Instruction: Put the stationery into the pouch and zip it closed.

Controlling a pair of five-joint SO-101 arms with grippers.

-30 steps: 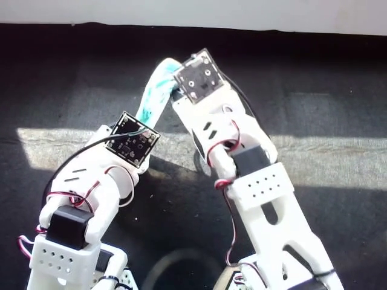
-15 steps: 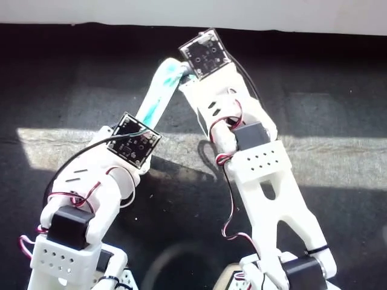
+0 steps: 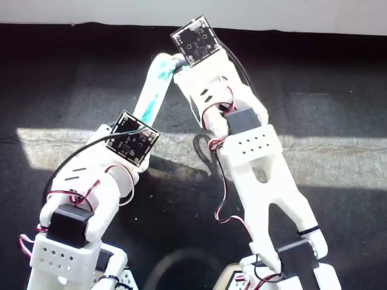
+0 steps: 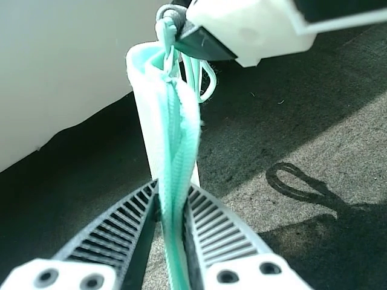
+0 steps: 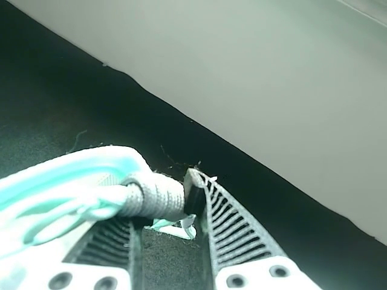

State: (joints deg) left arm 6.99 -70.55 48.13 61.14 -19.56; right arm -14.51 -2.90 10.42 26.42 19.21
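A teal-and-white pouch (image 3: 154, 90) hangs stretched above the dark tabletop (image 3: 338, 115). The left end effector (image 4: 172, 190) clamps its near end; the right end effector (image 5: 163, 202) pinches what seems the grey zip pull (image 5: 156, 198).

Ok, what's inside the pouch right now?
I can't tell. The pouch hangs stretched between the left claw, shut on one end, and the right claw, shut on its zipper cord. Its fabric sides hide any contents.
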